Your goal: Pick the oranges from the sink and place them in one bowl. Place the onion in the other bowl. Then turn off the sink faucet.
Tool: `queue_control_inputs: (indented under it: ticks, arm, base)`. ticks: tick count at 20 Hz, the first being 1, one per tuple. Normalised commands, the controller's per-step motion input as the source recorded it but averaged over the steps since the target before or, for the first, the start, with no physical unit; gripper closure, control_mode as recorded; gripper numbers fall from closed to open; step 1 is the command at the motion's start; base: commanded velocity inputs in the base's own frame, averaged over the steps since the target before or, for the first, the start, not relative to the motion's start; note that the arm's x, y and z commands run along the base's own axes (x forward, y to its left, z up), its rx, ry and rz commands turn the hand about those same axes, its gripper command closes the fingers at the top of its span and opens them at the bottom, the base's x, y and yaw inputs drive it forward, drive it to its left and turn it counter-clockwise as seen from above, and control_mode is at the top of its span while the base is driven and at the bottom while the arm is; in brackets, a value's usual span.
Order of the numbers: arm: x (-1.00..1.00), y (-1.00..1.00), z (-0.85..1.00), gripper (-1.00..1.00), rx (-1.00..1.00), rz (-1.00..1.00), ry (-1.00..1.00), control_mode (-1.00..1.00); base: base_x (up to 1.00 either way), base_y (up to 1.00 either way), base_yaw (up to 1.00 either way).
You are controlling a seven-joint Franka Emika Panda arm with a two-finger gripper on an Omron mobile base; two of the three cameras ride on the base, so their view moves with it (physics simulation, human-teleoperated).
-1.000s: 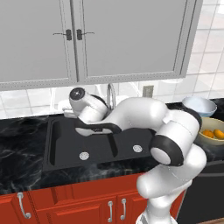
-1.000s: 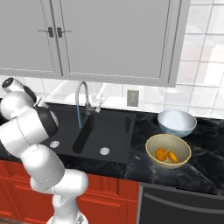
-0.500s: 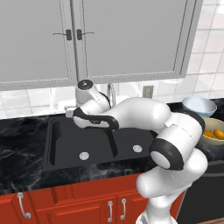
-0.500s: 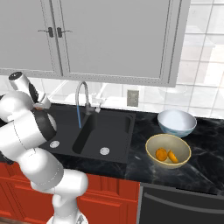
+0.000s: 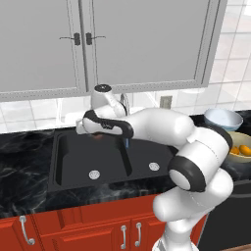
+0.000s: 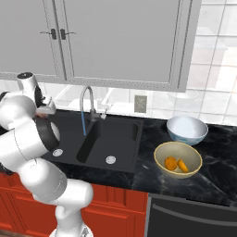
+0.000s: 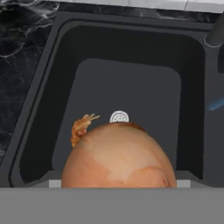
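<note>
The onion (image 7: 118, 155), reddish-brown with a dry tuft, sits right against the hand camera with my gripper (image 5: 92, 133) shut on it. It hangs above the left basin of the black sink (image 5: 73, 159), over the drain (image 7: 119, 117). From the right base it shows as a small reddish spot (image 6: 46, 111) by the hand. Two oranges (image 6: 177, 164) lie in the yellow-tan bowl (image 6: 193, 154). The pale blue-white bowl (image 6: 186, 130) stands behind it. A thin blue stream (image 6: 83, 124) runs from the silver faucet (image 6: 86, 102).
Black marble counter (image 6: 217, 171) surrounds the sink, with both bowls on its right part. Grey wall cabinets (image 5: 142, 44) hang above the tiled backsplash. My white arm (image 5: 162, 130) stretches over the right basin. Red base cabinets (image 5: 73, 230) sit below.
My gripper has risen out of the left basin with the onion in it, and the arm has straightened upward. The bowls and oranges have not moved.
</note>
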Motion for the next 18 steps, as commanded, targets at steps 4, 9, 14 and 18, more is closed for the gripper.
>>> queue_control_inputs:
  ticks: [4, 9, 14, 18]
  arm:
    - [-0.41, 0.0, 0.02, 1.0, -0.02, 0.21, 0.0, -1.0]
    - [-0.44, -0.02, 0.06, 1.0, 0.0, 0.2, 0.0, -1.0]
    - [-0.31, -0.21, 0.15, 1.0, 0.0, 0.23, -0.03, -1.0]
    - [-0.38, -0.46, 0.24, 1.0, 0.0, 0.15, -0.02, -1.0]
  base:
    - [0.0, 0.0, 0.0]
    - [0.0, 0.0, 0.0]
    - [0.0, 0.0, 0.0]
    - [0.0, 0.0, 0.0]
